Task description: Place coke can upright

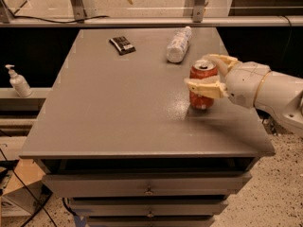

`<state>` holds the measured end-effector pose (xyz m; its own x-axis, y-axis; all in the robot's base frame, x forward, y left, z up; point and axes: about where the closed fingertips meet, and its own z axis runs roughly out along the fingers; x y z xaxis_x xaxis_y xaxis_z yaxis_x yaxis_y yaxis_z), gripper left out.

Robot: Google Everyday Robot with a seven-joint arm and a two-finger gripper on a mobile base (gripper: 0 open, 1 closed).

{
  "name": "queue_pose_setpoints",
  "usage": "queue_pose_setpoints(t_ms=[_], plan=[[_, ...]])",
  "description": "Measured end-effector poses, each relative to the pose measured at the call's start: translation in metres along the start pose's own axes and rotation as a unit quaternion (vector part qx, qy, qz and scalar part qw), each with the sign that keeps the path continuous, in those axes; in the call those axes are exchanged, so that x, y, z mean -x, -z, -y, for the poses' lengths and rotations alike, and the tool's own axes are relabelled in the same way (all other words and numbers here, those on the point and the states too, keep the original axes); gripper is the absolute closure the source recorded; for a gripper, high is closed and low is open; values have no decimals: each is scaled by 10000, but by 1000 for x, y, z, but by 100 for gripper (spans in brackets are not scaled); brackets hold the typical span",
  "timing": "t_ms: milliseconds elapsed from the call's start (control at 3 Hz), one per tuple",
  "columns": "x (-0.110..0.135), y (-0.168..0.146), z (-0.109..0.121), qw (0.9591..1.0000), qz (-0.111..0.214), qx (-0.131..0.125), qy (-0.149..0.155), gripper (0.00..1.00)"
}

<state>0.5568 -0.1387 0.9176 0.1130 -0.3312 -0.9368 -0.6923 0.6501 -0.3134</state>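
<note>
Now the can (202, 101) stands up straight on the right side of the table (113, 108), about halfway between the near edge and the far edge. Its silver top faces up. The claw (195, 72) comes in from the right and is opening around the can. One finger goes across the near side and the other curls round the far side. The bottom of the can looks like it sits on the table, so I think the job is nearly done. What is left is to finish letting go and pull away.

That is where it could go wrong. If one finger opens faster, it could drag the can and tip it. If the claw pulls back before the fingers are wide enough, the near finger could hook the can and knock it over. A fallen can could roll off the right edge, which is close. The bottle (179, 44) lies on its side beyond the can, and a dark packet (122, 44) lies further left.
</note>
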Motion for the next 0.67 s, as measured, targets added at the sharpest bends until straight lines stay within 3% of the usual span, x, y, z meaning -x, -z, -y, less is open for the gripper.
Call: queue_pose_setpoints(t_ms=[333,667], plan=[[1,-1,0,10000,-75,-14,-38,0],[1,-1,0,10000,-79,-15,-42,0]])
